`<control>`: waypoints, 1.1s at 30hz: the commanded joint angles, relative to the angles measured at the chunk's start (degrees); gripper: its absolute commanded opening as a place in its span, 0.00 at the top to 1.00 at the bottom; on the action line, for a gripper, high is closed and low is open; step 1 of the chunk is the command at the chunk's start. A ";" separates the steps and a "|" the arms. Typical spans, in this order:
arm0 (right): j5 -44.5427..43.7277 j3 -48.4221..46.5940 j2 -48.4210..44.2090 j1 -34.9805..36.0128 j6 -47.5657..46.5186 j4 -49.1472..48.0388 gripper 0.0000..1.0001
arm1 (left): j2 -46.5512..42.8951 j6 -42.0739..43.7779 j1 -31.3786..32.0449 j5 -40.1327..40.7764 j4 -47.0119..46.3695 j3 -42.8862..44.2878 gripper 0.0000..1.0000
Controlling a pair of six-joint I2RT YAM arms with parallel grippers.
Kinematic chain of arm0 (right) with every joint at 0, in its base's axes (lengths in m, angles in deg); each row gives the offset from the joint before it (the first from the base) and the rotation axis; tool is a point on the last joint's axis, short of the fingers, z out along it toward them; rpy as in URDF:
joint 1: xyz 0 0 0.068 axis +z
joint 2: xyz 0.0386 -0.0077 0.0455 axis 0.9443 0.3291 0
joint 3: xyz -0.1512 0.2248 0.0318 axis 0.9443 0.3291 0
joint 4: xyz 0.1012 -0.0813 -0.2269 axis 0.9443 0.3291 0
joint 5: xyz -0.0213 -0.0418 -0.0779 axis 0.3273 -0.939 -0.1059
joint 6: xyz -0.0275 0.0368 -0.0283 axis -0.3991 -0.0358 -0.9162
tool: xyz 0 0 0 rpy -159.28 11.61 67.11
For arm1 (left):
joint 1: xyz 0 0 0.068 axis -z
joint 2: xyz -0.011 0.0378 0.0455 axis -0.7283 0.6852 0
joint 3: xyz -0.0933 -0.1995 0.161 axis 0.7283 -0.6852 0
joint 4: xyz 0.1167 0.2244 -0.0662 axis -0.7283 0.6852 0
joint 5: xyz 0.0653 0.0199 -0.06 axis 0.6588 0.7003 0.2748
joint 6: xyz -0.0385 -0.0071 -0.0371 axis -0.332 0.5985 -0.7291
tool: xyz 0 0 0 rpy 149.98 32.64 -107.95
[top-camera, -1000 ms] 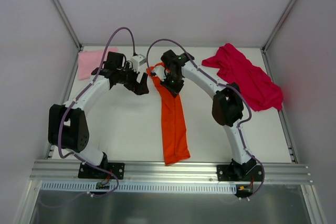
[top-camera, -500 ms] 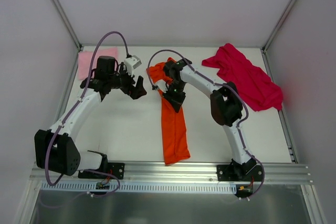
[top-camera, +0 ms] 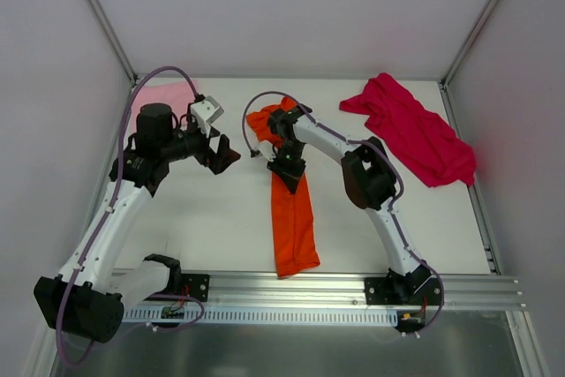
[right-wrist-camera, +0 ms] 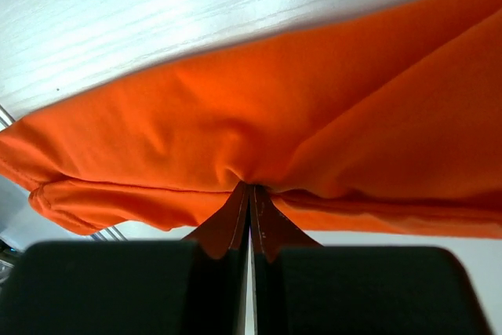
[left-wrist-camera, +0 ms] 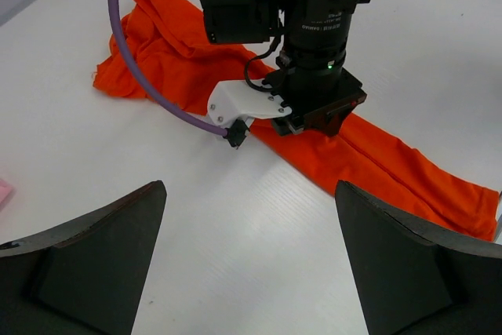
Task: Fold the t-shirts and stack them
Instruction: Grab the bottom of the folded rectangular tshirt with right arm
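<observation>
1. While my two bases are sitting bolted at the near edge of the table (top-camera: 207,227), the orange t-shirt (top-camera: 292,218) is lying down the middle of it as a long, narrow strip. Its near end is resting close to the metal rail (top-camera: 282,287) in front.
2. Farther up that strip, my right gripper (top-camera: 290,168) is pressing down onto the cloth. Its fingers are clenched tight, and a fold of orange fabric is bunching up between their tips, as my right wrist camera is showing plainly.
3. Level with it and off to the left, my left gripper (top-camera: 222,154) is hanging above bare table, apart from the orange strip. Its fingers are spread wide and are grasping nothing. My left wrist camera is looking across between them at the right gripper and the shirt under it.
4. Just beyond the right gripper, the far end of the orange t-shirt is widening into a crumpled heap.
5. Behind my left arm (top-camera: 110,218), the pink t-shirt (top-camera: 168,93) is lying in the far left corner of the table, and the arm is hiding part of it.
6. Over at the far right, the magenta t-shirt (top-camera: 415,134) is sprawling in loose folds. It is running close to the right wall and is lying well apart from the orange one.
</observation>
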 commanded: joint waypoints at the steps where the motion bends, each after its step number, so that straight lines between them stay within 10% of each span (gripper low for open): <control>1: -0.73 -3.35 0.72 0.47 0.65 0.54 0.99 | -0.22 -0.28 -0.52 -1.71 -1.53 -1.52 0.08; 33: -14.35 -21.98 10.66 -4.10 7.94 1.42 0.99 | -7.69 0.60 -1.48 -0.39 1.11 -4.25 0.02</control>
